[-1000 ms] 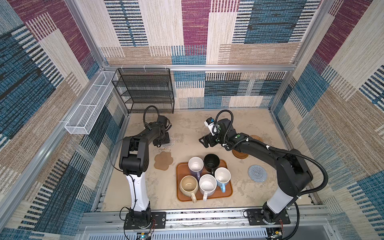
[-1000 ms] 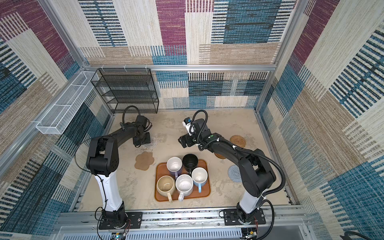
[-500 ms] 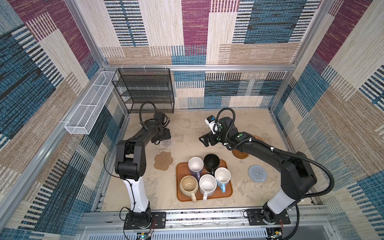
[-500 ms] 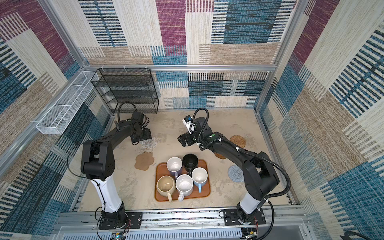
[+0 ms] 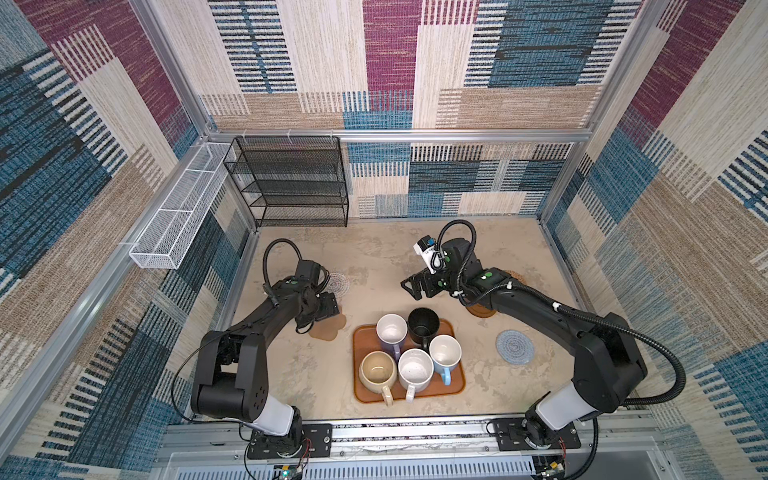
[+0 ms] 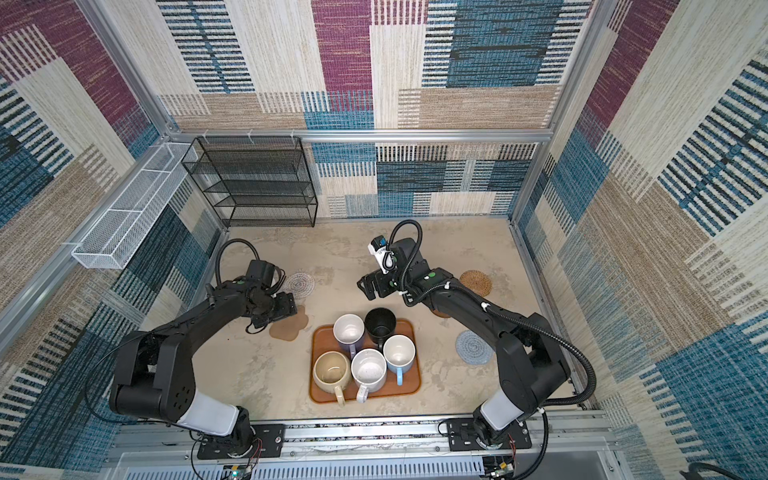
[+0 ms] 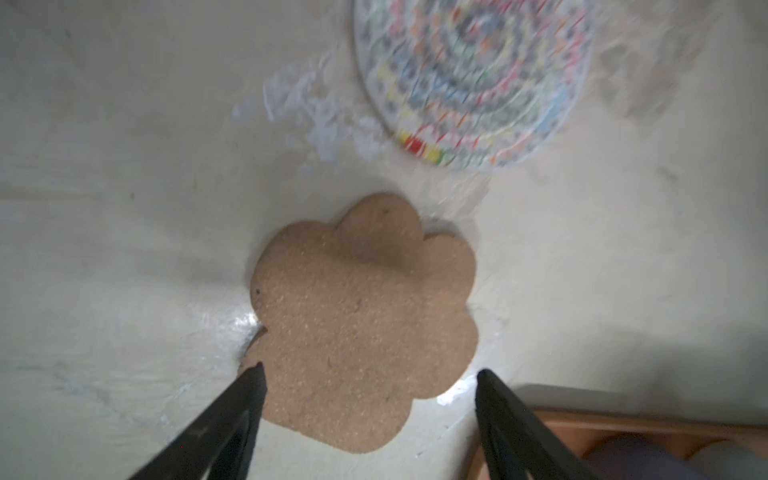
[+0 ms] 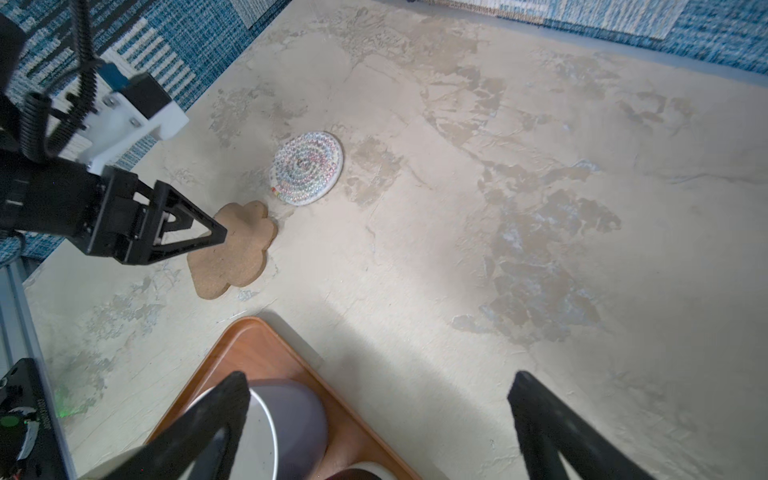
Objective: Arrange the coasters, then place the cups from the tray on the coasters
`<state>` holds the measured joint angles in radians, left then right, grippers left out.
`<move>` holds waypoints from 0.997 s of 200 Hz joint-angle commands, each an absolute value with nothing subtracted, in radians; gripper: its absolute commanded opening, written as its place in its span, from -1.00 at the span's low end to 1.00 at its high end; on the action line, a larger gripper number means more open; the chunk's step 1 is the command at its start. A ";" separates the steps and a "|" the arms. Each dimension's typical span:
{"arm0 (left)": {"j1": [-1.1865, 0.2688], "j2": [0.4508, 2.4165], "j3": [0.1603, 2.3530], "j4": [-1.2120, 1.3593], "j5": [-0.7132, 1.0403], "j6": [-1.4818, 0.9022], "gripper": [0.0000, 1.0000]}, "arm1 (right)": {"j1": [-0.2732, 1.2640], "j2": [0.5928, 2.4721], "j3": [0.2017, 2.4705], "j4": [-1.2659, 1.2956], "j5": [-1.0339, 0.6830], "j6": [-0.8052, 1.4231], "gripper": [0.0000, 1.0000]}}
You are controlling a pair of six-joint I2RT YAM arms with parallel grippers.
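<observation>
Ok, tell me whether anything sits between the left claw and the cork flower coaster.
Nothing visible does. The left claw is open over the bare cork flower coaster; the pale woven coaster and the tray lie apart from it.

cork coaster [image 7: 365,324]: grainy, matt | tray [image 8: 266,353]: smooth wood | table [image 8: 457,249]: rough, mottled plaster

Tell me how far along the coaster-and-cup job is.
Looks done: grey woven coaster, cork flower, wooden disc, blue woven coaster and rattan coaster lie apart on the table. In hand: nothing; left end effector open over the cork flower, right end effector open, empty. Left: all five cups sit on the tray.
</observation>
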<state>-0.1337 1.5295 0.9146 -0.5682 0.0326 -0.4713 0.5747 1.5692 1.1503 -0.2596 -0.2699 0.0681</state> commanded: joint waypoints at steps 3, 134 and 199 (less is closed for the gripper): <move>-0.133 1.535 0.864 -0.491 0.039 -0.506 0.66 | 0.577 1.560 1.136 -0.260 -0.287 0.074 0.99; -0.115 1.486 0.897 -0.529 -0.012 -0.479 0.67 | 0.579 1.547 1.094 -0.249 -0.285 0.075 1.00; -0.095 1.608 0.920 -0.489 0.058 -0.470 0.77 | 0.579 1.528 1.083 -0.250 -0.274 0.068 0.99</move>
